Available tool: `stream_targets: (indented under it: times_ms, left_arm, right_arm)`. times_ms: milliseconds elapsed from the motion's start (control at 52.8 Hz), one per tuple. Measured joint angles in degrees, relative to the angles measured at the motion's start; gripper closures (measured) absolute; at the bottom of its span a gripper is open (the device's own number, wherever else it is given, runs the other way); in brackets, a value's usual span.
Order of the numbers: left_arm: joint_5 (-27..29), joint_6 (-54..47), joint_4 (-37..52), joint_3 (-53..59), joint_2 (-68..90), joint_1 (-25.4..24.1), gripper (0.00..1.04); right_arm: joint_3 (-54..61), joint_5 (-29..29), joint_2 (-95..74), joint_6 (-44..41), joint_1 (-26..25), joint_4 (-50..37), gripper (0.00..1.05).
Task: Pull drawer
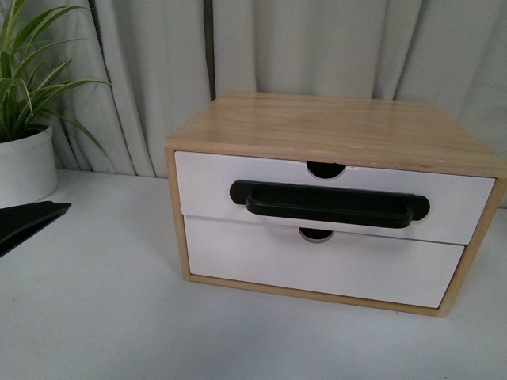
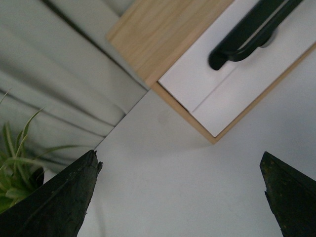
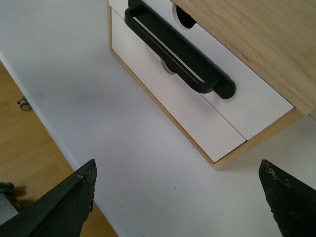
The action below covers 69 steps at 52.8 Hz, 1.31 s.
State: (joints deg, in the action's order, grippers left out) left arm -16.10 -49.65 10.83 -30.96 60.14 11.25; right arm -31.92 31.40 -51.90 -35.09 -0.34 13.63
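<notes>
A wooden box (image 1: pixel 333 123) stands on the white table. Its upper drawer (image 1: pixel 206 178) has a white front, a long black bar handle (image 1: pixel 329 204) and a half-round notch (image 1: pixel 325 169); the front sits slightly forward of the plain lower drawer (image 1: pixel 317 269). My left gripper (image 2: pixel 178 160) is open over bare table, well short of the box's left corner, with the handle (image 2: pixel 247 37) far ahead of it. One of its fingers (image 1: pixel 28 222) shows at the left edge of the front view. My right gripper (image 3: pixel 177 168) is open and empty, short of the handle (image 3: pixel 177 49).
A potted plant (image 1: pixel 24 158) in a white pot stands at the back left. Grey curtains (image 1: pixel 317 47) hang behind the box. The table's front edge (image 3: pixel 49 133) and the wooden floor (image 3: pixel 24 148) show in the right wrist view.
</notes>
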Motion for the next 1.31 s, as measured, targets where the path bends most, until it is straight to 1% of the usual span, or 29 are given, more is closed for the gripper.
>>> stream_targets:
  times_ms: [38, 189, 360, 512, 682, 815, 1137, 1307]
  left_arm:
    - [-1.66, -2.03, -3.32, -2.4, 1.38, 0.66, 0.06]
    - [-4.83, -7.78, -14.14, -9.94, 5.66, 2.54, 0.06]
    - [-5.62, -11.85, -22.4, -16.83, 10.03, 4.7, 0.06]
    - [-5.92, -14.6, -27.3, -21.66, 14.08, 6.12, 0.06]
    - [-5.62, -17.79, -30.58, -26.27, 18.86, 7.54, 0.06]
    - [-5.55, -18.91, -30.95, -29.09, 22.62, 8.85, 0.06]
    - [-5.62, -19.34, -29.75, -34.12, 30.36, 11.32, 0.06]
    - [-6.01, -19.67, -29.64, -36.3, 33.31, 11.82, 0.06]
  right_arm:
    - [-1.22, 0.13, -1.22, -1.64, 0.33, 1.11, 0.09]
    - [-5.99, 0.2, -5.57, -8.94, 1.9, 4.76, 0.09]
    - [-10.49, -0.07, -9.44, -14.25, 3.43, 7.37, 0.09]
    - [-13.4, 0.02, -12.28, -19.65, 4.26, 10.73, 0.09]
    - [-15.93, 0.15, -16.02, -26.12, 4.59, 13.03, 0.09]
    - [-17.25, 0.2, -19.39, -28.65, 4.92, 12.68, 0.09]
    - [-20.17, 2.1, -26.6, -30.51, 5.92, 9.31, 0.09]
    - [-21.92, 1.9, -30.27, -30.49, 6.43, 7.69, 0.09]
